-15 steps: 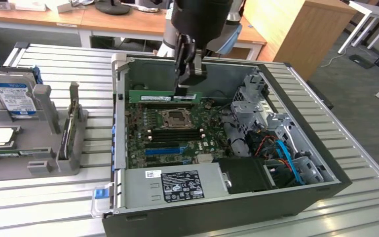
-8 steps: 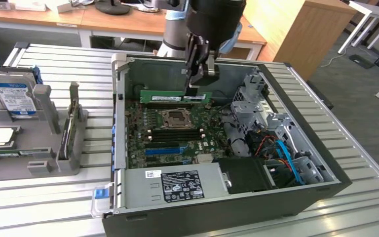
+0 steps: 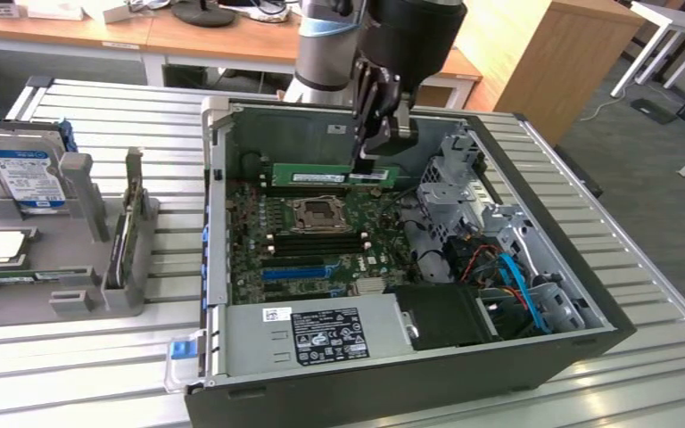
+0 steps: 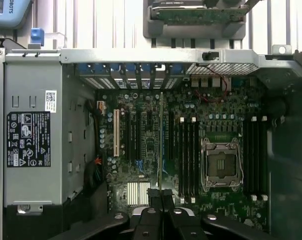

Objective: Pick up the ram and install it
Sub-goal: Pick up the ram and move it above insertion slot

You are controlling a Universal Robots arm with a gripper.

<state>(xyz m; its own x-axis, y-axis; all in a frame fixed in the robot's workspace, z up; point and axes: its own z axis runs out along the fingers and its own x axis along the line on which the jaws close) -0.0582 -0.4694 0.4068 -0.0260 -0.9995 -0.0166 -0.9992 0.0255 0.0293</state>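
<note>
Pincer [image 3: 369, 163] clamped shut on the ram [image 3: 313, 176], stick held level above the motherboard [image 3: 253, 254], near the far wall of the open computer case [image 3: 378, 397] on the table [image 3: 634, 267]

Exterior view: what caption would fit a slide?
Gripper holds the ram over the motherboard inside the open case.

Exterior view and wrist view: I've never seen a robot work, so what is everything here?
computer case: one, black and silver, lid off, middle of the table
circuit board: one, green, lying inside the case
power supply: one, silver with a black label, at one end of the case
hard drive: one, silver with a blue-and-white label, standing in the holder
holder: one, grey, on the table at the exterior view's left
table: one, silver, slatted, under everything
ram stick: one, green, held above the circuit board
robot arm: one, silver and black, over the case
gripper: one, black, shut on the ram stick
</note>
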